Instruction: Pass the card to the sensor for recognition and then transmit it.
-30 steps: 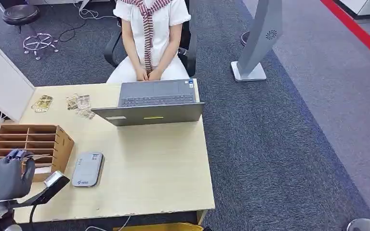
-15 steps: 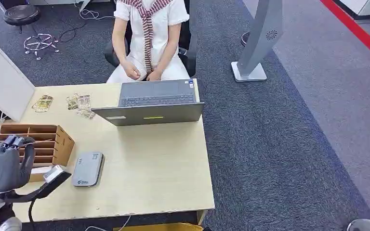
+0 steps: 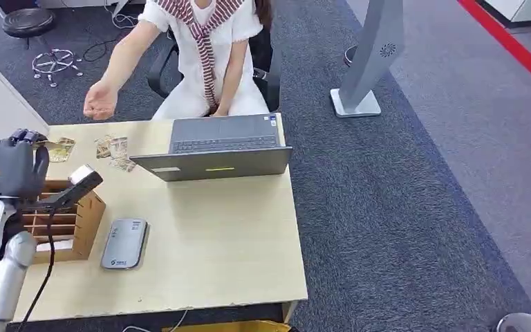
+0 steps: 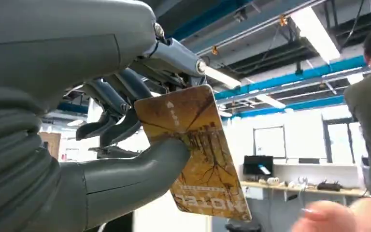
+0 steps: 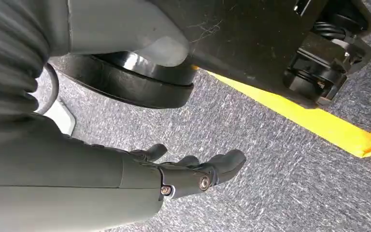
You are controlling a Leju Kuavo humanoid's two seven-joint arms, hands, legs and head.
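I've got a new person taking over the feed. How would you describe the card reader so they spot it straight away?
Start at the light wooden desk with the open grey laptop. On the desk's near left part stands a brown wooden organizer box. The card reader lies flat just right of that box: a small, grey, rounded slab, the only grey thing there apart from the laptop, which is far bigger.

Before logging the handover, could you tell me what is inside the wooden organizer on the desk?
The wooden organizer shows dark, seemingly empty slots with something pale at the near end; the left hand and its arm cover the other compartments.
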